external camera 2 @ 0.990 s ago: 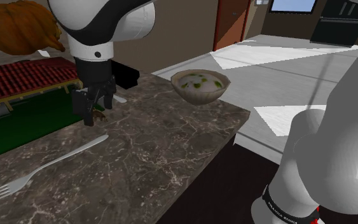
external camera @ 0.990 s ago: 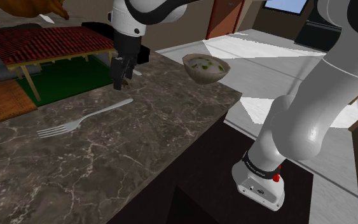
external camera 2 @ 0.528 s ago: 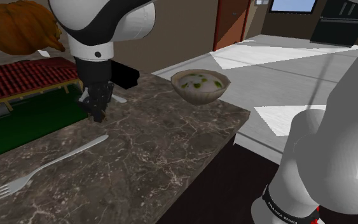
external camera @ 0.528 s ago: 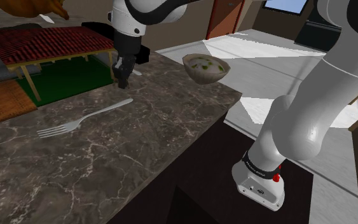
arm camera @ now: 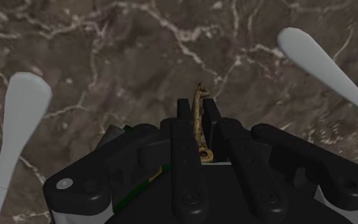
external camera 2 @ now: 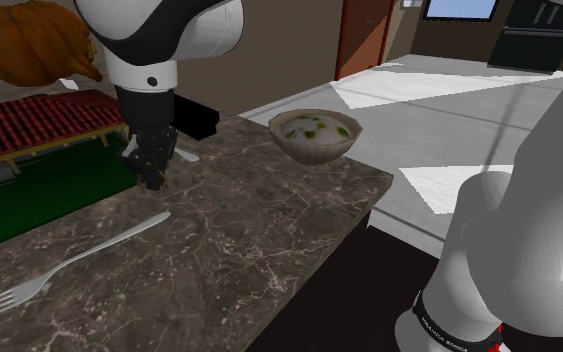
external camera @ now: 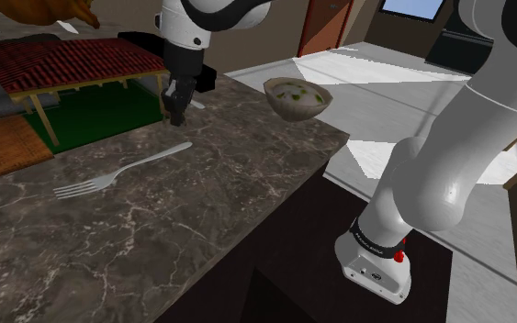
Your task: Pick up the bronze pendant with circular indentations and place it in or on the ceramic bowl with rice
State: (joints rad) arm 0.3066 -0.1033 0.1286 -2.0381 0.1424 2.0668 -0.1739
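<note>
Jaws: clenched on the pendant point(arm camera: 199, 127), which stands edge-on between the two black fingers, as the wrist view shows.
Pendant: a thin bronze-coloured piece, off the table point(external camera: 201, 211) and hanging just above it at the far left part of the top.
Just changed: a second ago the jaws stood apart and low at the table; half a second ago they had shut; now they sit slightly higher, in nearly the same spot.
What it means: the grasp looks made and the lift has only begun. My judgement is that the carry to the bowl point(external camera: 295, 108) is the whole remaining job.
Bowl: a pale bowl with white rice and green flecks, on the far right corner of the table in the shoulder view, well apart from the jaws.
Next move: up a little more, then across to the shoulder view's right and over the rim. The grip is thin and edge-on, so a jolt could twist the pendant loose.
Fork: a grey fork point(external camera: 123, 172) lies near and to the shoulder view's left, out of the likely path.
Table: dark marble with pale veins, a square-edged slab.
Room: pale floor point(external camera: 385, 92) to the right, a red-brown door point(external camera: 328, 23) at the far side, and a red-roofed model building with a green base on the table's left part.
</note>
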